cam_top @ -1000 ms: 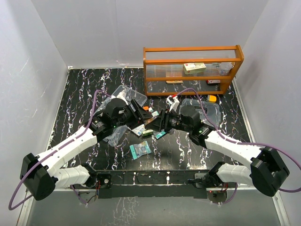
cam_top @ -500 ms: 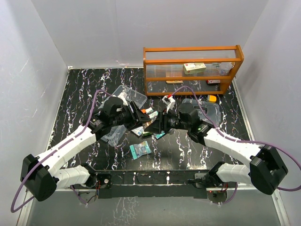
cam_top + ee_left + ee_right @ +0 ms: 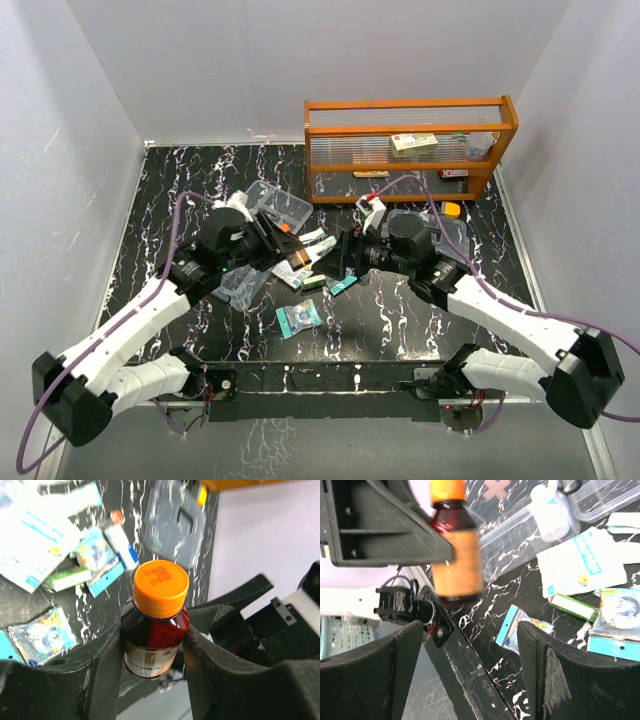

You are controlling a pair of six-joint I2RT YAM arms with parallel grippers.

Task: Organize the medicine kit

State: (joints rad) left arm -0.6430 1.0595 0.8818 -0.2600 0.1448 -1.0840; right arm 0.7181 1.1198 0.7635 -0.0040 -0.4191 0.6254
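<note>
The left fingers (image 3: pixel 105 672) were clamped on the bottle (image 3: pixel 156 630), one on each side of its dark body, with the orange cap (image 3: pixel 160 587) standing free above them. The right fingers (image 3: pixel 547 677) stood wide with nothing between them, facing the bottle from close in front.

Under both pairs, packets (image 3: pixel 582 562) lay scattered on the bench (image 3: pixel 180 190), and the bottle hung clear of them all. The kit's clear box (image 3: pixel 272 203) lay just beside the left fingers on the far side. A clear tray (image 3: pixel 517 535) lay below them, and the lid (image 3: pixel 447 236) lay behind the right fingers.

The hold looked like two narrow contacts on a round, smooth wall, so the bottle could twist or slide down if the wrist swung fast. With the right fingers so near, a sideways move could knock it loose. Lowered carelessly, it might land on a packet or a divider and topple instead of settling into a compartment.
</note>
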